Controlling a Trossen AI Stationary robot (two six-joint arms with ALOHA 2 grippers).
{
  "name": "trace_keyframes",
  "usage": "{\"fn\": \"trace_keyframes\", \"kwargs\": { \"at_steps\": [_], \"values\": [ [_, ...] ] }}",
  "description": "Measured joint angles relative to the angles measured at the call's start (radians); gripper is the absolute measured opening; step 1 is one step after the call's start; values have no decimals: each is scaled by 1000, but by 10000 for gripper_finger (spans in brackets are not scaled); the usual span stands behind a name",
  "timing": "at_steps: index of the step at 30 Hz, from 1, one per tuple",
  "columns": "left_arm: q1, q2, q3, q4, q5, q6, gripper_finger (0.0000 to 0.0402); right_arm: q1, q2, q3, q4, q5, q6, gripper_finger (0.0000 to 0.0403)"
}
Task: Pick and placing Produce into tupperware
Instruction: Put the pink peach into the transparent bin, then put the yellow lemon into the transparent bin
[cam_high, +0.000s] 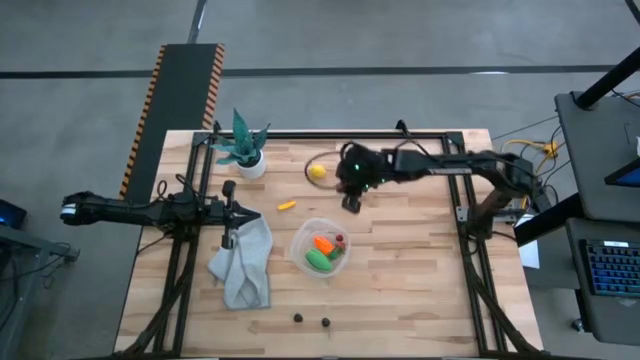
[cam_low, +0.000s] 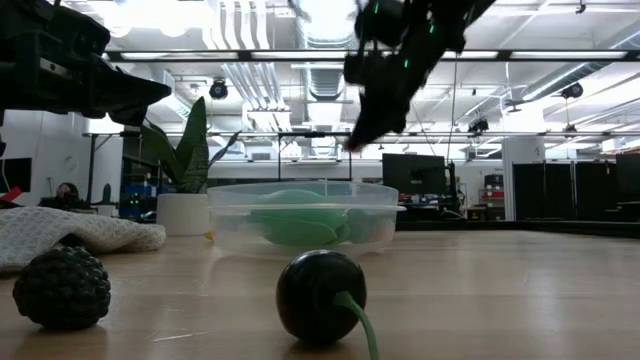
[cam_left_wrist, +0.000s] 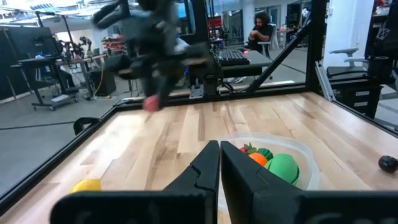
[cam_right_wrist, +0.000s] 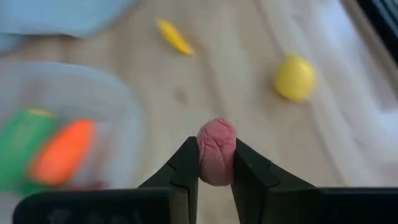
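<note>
Pink and rounded, a small produce piece (cam_right_wrist: 216, 152) sits clamped between the two dark fingers (cam_right_wrist: 184, 171) of the right pincer (cam_right_wrist: 215, 163), which are drawn in close on either side of it and hold it clear above the wooden table (cam_high: 420, 290). Just below and beside that pincer lies the tupperware (cam_high: 300, 250), a clear round tub holding a carrot (cam_high: 323, 243), a green oval (cam_high: 319, 260) and a small red piece (cam_high: 340, 239). On the pincer's other side a lemon (cam_high: 317, 171) rests on the table, near but apart from it, and a small yellow piece (cam_high: 286, 206) lies a little farther off, between the lemon and the tub. Farther still, a grey-green cloth (cam_high: 243, 265) lies crumpled beside the tub, with the left pincer (cam_high: 230, 240) at its upper edge, its fingers (cam_left_wrist: 205, 171) pressed together with nothing between them. A teal potted plant (cam_high: 245, 148) stands near the table's back edge, beyond the cloth. Farthest from the right pincer, two dark pieces (cam_high: 298, 318) (cam_high: 325, 322) lie close together near the front edge of the table, well apart from the tub.
</note>
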Motion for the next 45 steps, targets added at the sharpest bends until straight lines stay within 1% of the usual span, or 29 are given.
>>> {"fn": "trace_keyframes", "kwargs": {
  "at_steps": [4,6,9,12,17,24,27,30,34,37,45],
  "values": [
    [0,0,0,0,0,0,0,125,-45,0,23,8,47,59],
    [0,0,0,0,0,0,0,181,-50,1,20,46,79,59],
    [0,1,0,0,0,0,0,253,-32,-5,15,81,104,59],
    [0,2,0,0,0,0,0,301,-2,-6,21,100,130,59],
    [0,2,0,0,0,0,0,329,75,-12,21,127,151,59],
    [0,2,0,0,0,0,0,333,187,-13,22,126,158,59],
    [0,2,0,1,0,0,0,333,218,-5,27,126,158,59],
    [0,2,0,1,0,0,0,333,222,-5,26,127,158,59],
    [0,2,0,0,0,0,0,333,218,-5,26,121,160,79],
    [0,2,0,0,0,0,0,333,216,-5,30,100,160,105],
    [0,2,0,1,0,0,0,335,215,-5,43,100,163,173]
  ]
}}
